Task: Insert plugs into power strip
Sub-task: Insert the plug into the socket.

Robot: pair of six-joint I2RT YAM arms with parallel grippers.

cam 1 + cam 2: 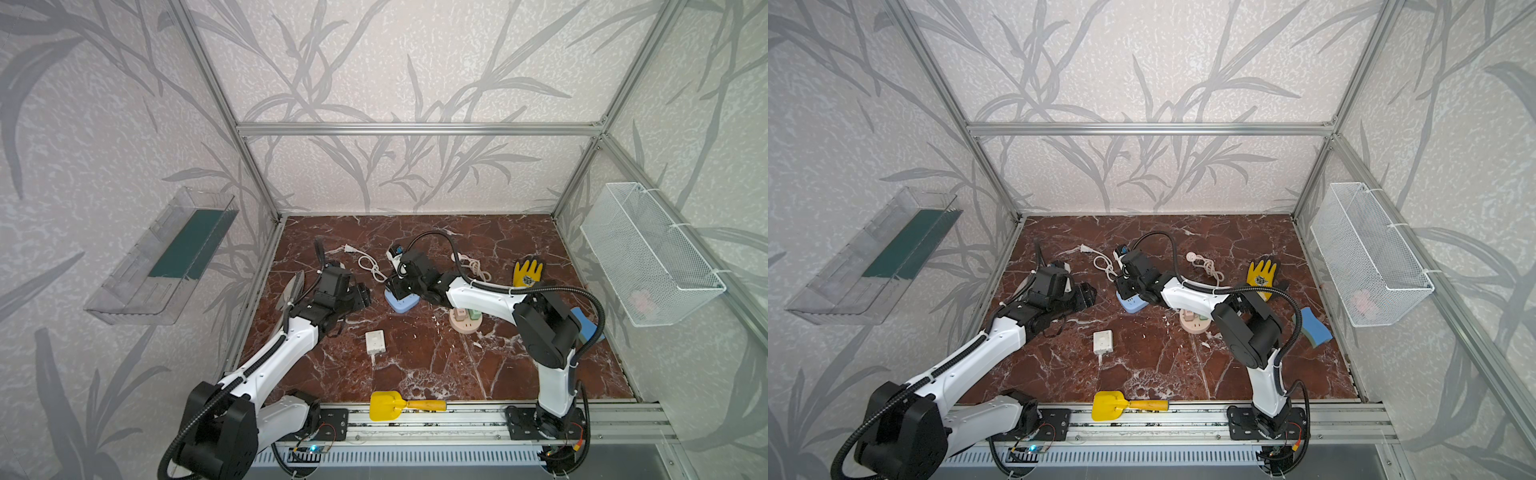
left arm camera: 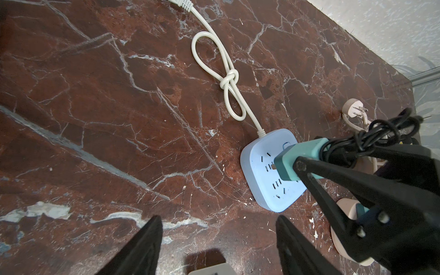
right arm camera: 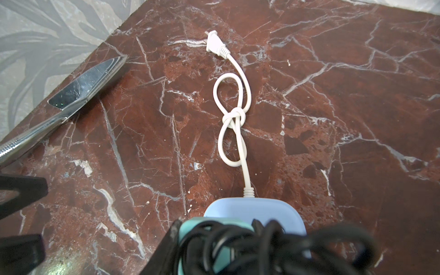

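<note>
A teal cube adapter (image 3: 190,229) at the blue power strip (image 3: 273,212)
The adapter, wound in a blurred black cord (image 3: 262,242), hides the strip's near edge, one black finger (image 3: 170,245) of the right gripper (image 3: 214,251) against its side. A knotted white cable (image 3: 234,114) runs from the strip across the red marble tabletop (image 3: 357,119) to a two-pin plug (image 3: 215,45) (prongs pointing away from the strip). Near the wall (image 3: 35,28) lies a metal trowel (image 3: 78,85).
</note>
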